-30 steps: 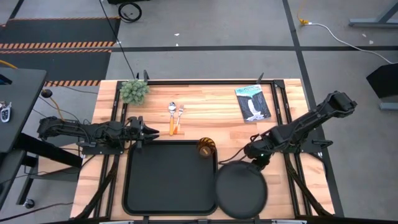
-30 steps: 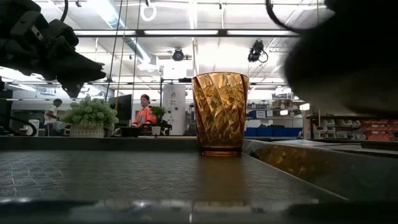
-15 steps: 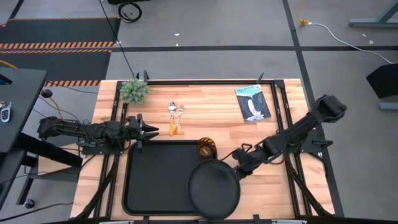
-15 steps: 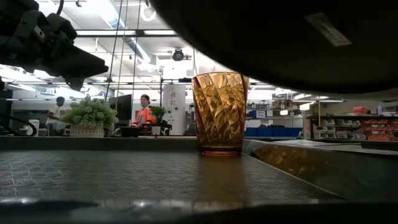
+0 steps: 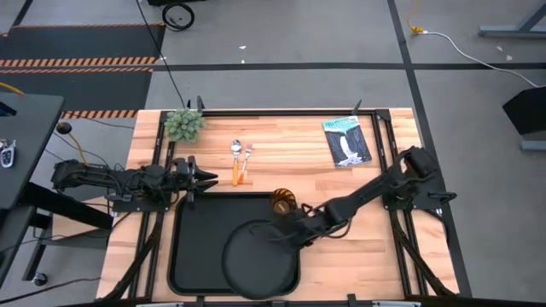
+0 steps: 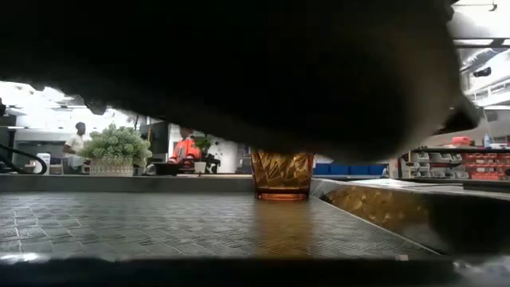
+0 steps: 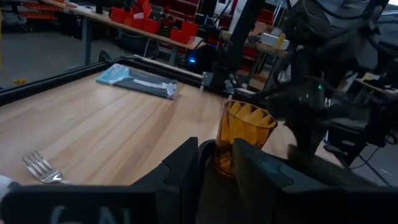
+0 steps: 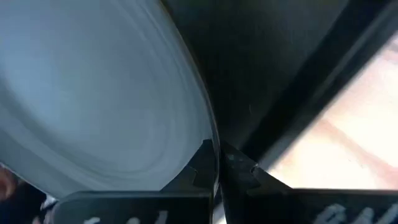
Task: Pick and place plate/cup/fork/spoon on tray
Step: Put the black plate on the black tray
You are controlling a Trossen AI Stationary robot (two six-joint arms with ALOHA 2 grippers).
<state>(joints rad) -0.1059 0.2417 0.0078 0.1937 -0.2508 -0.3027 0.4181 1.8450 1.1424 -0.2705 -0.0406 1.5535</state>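
Observation:
The round black plate point(image 5: 254, 260) hangs over the right half of the black tray point(image 5: 196, 239), held by my right gripper point(image 5: 286, 232), which reaches in from the right. In the low view its dark underside point(image 6: 239, 72) fills the top. The amber cup point(image 5: 283, 203) stands on the tray, inside its far right corner. The spoon point(image 5: 236, 160) and fork point(image 5: 247, 162) lie side by side on the wood beyond the tray. My left gripper point(image 5: 206, 178) waits slightly open above the tray's far left corner, pointing right toward the cup point(image 7: 245, 134). My right gripper pinches the plate's raised rim point(image 8: 208, 134) between its two fingers, on the plate's far right side point(image 5: 278, 237). The fingers come from the table's right, slanting down. The plate is lifted clear of the tray floor point(image 6: 159, 223), roughly level.
A small potted plant point(image 5: 183, 124) stands at the far left corner and a booklet point(image 5: 347, 141) lies at the far right. Bare wood lies to the right of the tray. People point(image 6: 187, 149) show in the room beyond the table.
My right gripper has carried the plate toward the table's left edge, from the wood right of the tray to above the tray's right half, still shut on its rim. The plate stays lifted and now hides most of the cup in the low view.

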